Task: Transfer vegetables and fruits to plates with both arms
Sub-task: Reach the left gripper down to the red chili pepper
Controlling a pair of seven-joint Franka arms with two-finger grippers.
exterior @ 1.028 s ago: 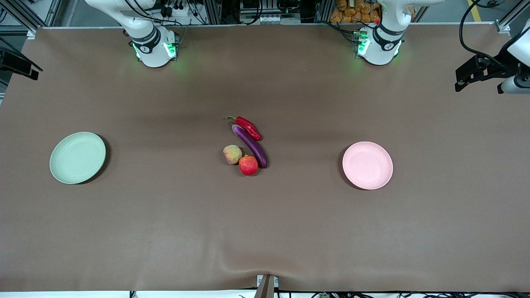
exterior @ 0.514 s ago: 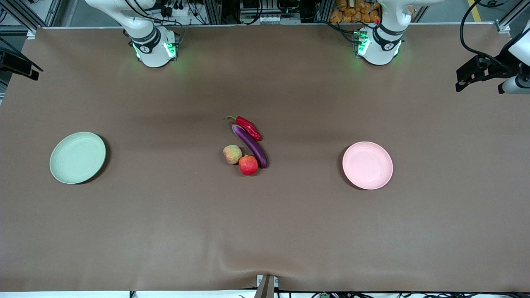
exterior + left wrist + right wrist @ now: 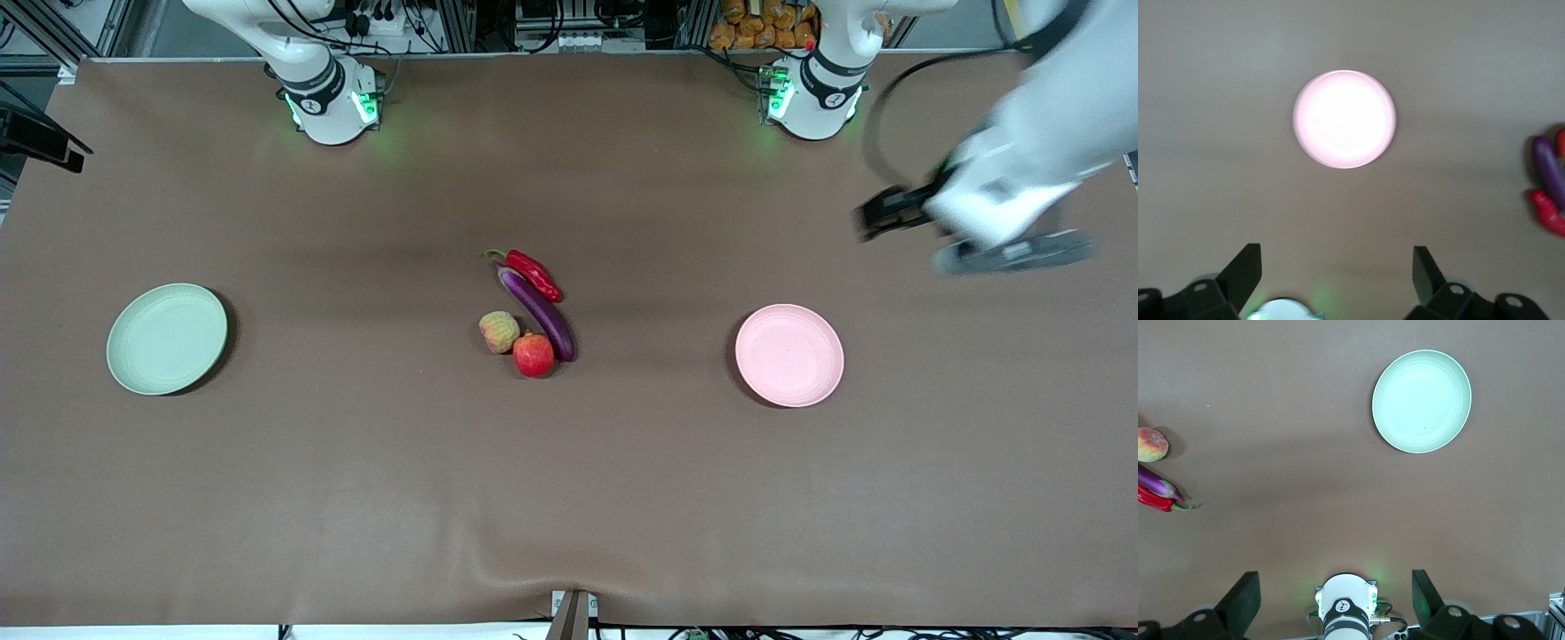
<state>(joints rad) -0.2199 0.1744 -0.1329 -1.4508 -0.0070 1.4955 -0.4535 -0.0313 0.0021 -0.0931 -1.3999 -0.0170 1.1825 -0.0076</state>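
A purple eggplant (image 3: 538, 313), a red chili (image 3: 533, 274), a red fruit (image 3: 533, 355) and a yellowish-green fruit (image 3: 499, 331) lie together mid-table. The pale green plate (image 3: 167, 338) sits toward the right arm's end and the pale pink plate (image 3: 789, 355) toward the left arm's end. My left gripper (image 3: 1013, 253) hangs over bare table beside the pink plate. In its wrist view it (image 3: 1336, 270) is open and empty, with the pink plate (image 3: 1345, 119), eggplant (image 3: 1550, 170) and chili (image 3: 1546, 212) in sight. My right gripper (image 3: 1335, 597) is open and empty, high over its base, and sees the green plate (image 3: 1421, 400).
The arm bases (image 3: 331, 102) (image 3: 813, 98) stand along the table edge farthest from the front camera. My black right gripper juts in at the right arm's end. A clamp (image 3: 572, 613) sits at the edge nearest the camera. Brown mat covers the table.
My left arm's hand has swung in from the table's end to over the table beside the pink plate. The right arm, plates and produce have not moved.
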